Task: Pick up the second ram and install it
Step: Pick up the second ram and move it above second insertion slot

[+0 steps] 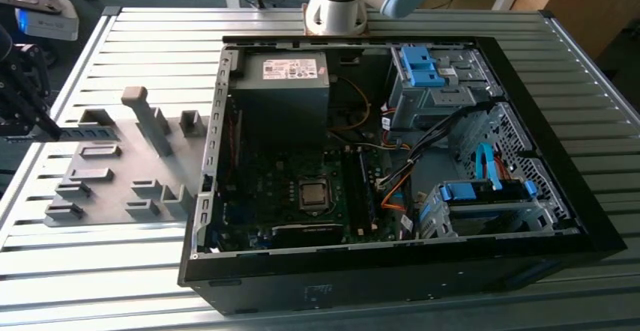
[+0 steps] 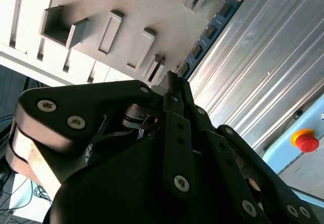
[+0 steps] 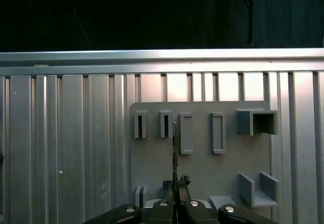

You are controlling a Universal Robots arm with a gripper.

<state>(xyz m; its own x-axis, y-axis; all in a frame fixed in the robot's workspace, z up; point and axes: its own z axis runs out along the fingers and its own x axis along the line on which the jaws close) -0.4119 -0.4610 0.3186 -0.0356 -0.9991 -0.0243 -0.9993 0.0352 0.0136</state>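
The exterior view is lit evenly and brightly: the slatted metal table is rendered pale, while the inside of the computer case at the frame's centre is left in deep shadow. In the second wrist view, hard glare is thrown off the slats, the second ram is lit clearly, and a dull sheen is carried by the black gripper. In the first wrist view, slats beside the grey tray are washed out, and the background beyond the table is lost in near blackness.

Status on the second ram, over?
Gripper jaws shut on the second ram. Ram edge-on above the grey tray, not yet in the open computer case. Tray's upright blocks stand close by.
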